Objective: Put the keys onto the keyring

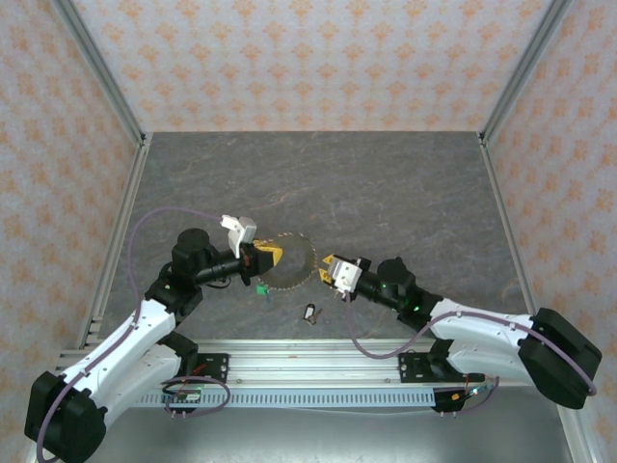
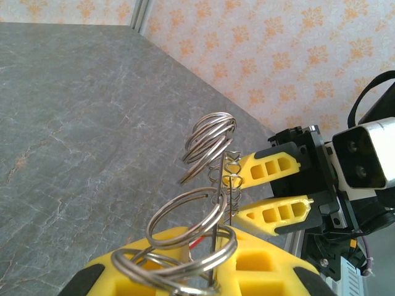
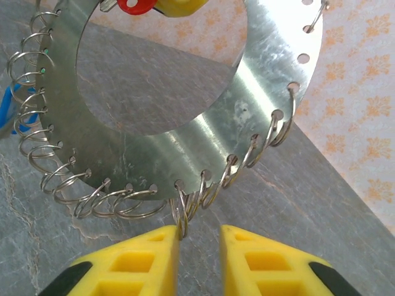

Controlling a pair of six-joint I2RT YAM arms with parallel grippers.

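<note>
The keyring [image 1: 289, 262] is a flat grey metal ring with small wire split rings hung through holes along its rim. It is held roughly flat above the table, and my left gripper [image 1: 268, 256] is shut on its left rim. The left wrist view has the keyring [image 2: 217, 185] edge-on, rising from my left gripper [image 2: 213, 246]. My right gripper [image 1: 330, 270] sits at the ring's right side, open. In the right wrist view, one split ring [image 3: 182, 213] touches the tip of its left finger [image 3: 154, 259]. A green-tagged key [image 1: 260, 286] and a small black piece [image 1: 310, 313] lie on the table. A red tag [image 3: 137, 5] shows by the keyring [image 3: 259, 74].
The dark stone-patterned table [image 1: 386, 183] stretches behind both arms, with patterned walls and metal frame posts around it. A metal rail [image 1: 318, 357] runs along the near edge. Something blue [image 3: 9, 114] shows behind the split rings at the left.
</note>
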